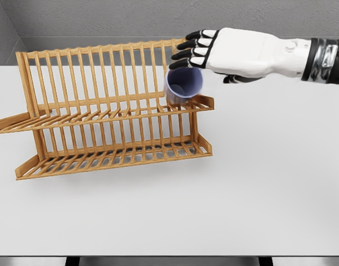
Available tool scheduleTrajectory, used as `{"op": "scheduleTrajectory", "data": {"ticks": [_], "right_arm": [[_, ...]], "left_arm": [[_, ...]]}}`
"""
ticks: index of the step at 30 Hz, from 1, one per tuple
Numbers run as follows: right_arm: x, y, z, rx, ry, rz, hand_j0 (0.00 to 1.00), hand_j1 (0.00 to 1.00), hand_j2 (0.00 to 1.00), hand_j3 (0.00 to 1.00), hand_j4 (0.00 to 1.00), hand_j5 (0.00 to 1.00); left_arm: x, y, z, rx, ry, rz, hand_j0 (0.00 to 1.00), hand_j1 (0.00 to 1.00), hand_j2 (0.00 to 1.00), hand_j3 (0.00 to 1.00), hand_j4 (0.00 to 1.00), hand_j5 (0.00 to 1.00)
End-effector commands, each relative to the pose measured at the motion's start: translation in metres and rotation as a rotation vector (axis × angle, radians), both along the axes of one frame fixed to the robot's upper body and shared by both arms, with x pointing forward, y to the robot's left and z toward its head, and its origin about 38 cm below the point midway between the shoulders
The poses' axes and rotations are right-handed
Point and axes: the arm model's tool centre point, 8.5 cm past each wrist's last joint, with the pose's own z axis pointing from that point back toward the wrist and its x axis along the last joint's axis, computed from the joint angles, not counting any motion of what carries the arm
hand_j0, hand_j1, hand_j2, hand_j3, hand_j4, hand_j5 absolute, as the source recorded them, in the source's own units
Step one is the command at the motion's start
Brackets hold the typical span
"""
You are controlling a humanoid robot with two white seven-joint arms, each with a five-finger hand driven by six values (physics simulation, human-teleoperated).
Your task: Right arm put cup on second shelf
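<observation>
On the white table point(258, 188), toward its left half, stands a wooden dish rack point(102, 111) with 2 slatted tiers: a lower tier point(114, 158) resting on the tabletop and an upper shelf point(102, 116) that juts out past the frame at the far left. A tall row of upright slats forms the rack's back. At the right end of the upper shelf sits a lavender cup point(185, 84), tipped so that its open mouth faces the camera; its lower edge touches or sits just above the shelf's slats, and which of the 2 cannot be told from this view. The right hand point(224, 52) reaches in from the upper right edge, its white palm above and just behind the cup. Its black-tipped fingers point(186, 54) curl down over the cup's upper rim, slightly spread and not clamped on it, the thumb well clear to the cup's right. A grey wall runs behind the table.
</observation>
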Motion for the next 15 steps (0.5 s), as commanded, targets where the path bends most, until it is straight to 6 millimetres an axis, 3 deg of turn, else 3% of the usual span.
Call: {"op": "scheduleTrajectory", "data": {"ticks": [1, 3, 7, 9, 11, 13, 15], "right_arm": [[-0.001, -0.015, 0.016, 0.013, -0.043, -0.017, 1.0, 1.0, 1.0, 1.0, 1.0, 1.0], [-0.003, -0.028, 0.024, 0.022, -0.07, -0.034, 1.0, 1.0, 1.0, 1.0, 1.0, 1.0], [-0.01, -0.083, 0.018, 0.066, -0.069, -0.155, 1.0, 1.0, 1.0, 1.0, 1.0, 1.0], [-0.014, -0.102, 0.026, 0.113, -0.095, -0.202, 1.0, 1.0, 1.0, 1.0, 1.0, 1.0], [-0.014, -0.101, 0.018, 0.126, -0.076, -0.203, 1.0, 1.0, 1.0, 1.0, 1.0, 1.0], [-0.011, -0.08, -0.003, 0.214, -0.031, -0.157, 1.0, 1.0, 1.0, 1.0, 1.0, 1.0], [-0.013, -0.086, -0.016, 0.296, -0.009, -0.181, 1.0, 1.0, 1.0, 1.0, 1.0, 1.0]], "left_arm": [[0.0, 0.0, 0.0, 0.0, 0.0, 0.0, 1.0, 1.0, 1.0, 1.0, 1.0, 1.0], [0.0, 0.0, 0.0, 0.0, 0.0, 0.0, 1.0, 1.0, 1.0, 1.0, 1.0, 1.0], [0.0, 0.0, 0.0, 0.0, 0.0, 0.0, 1.0, 1.0, 1.0, 1.0, 1.0, 1.0], [0.0, 0.0, 0.0, 0.0, 0.0, 0.0, 1.0, 1.0, 1.0, 1.0, 1.0, 1.0], [0.0, 0.0, 0.0, 0.0, 0.0, 0.0, 1.0, 1.0, 1.0, 1.0, 1.0, 1.0], [0.0, 0.0, 0.0, 0.0, 0.0, 0.0, 1.0, 1.0, 1.0, 1.0, 1.0, 1.0], [0.0, 0.0, 0.0, 0.0, 0.0, 0.0, 1.0, 1.0, 1.0, 1.0, 1.0, 1.0]]}}
